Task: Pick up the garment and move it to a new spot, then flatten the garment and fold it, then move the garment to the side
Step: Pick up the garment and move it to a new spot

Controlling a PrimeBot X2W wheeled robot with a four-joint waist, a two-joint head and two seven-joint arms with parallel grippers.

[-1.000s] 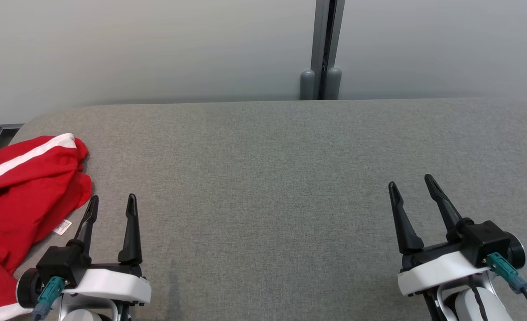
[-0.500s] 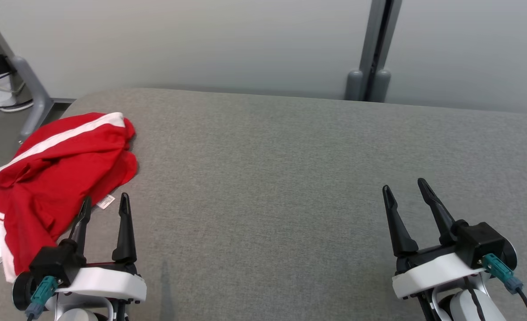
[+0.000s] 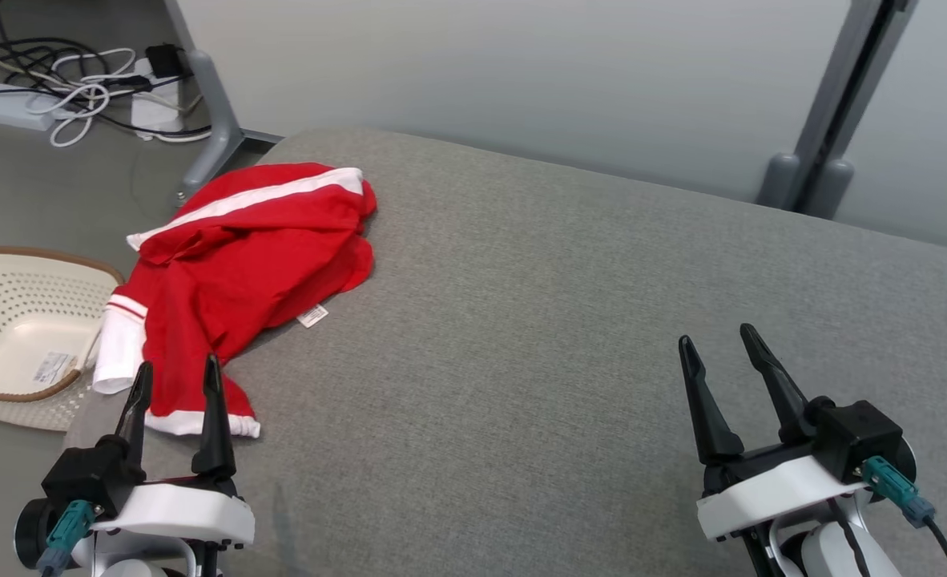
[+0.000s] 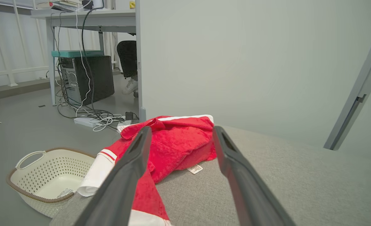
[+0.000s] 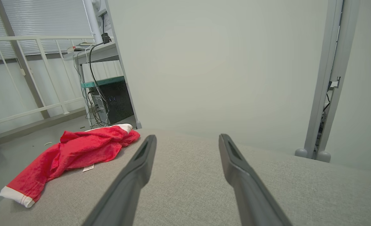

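Note:
The garment (image 3: pixel 241 264) is a red top with white stripes and cuffs, crumpled at the left end of the grey padded table (image 3: pixel 570 320), one sleeve hanging over the edge. It also lies ahead in the left wrist view as the garment (image 4: pixel 176 144) and far left in the right wrist view as the garment (image 5: pixel 78 150). My left gripper (image 3: pixel 175 375) is open, its fingertips over the near hem of the cloth, nothing between them. At the lower right my right gripper (image 3: pixel 718 343) stands open over bare table, well apart from the cloth.
A cream perforated basket (image 3: pixel 17 320) stands on the floor left of the table; basket (image 4: pixel 47 175). Cables and a power strip (image 3: pixel 81 88) lie on the floor beyond, beside a desk leg (image 3: pixel 209 120). A grey wall with a post (image 3: pixel 826 160) backs the table.
The head camera has swung left, so the basket and more of the floor have come into the picture. Both grippers stay open and keep their places low in the picture.

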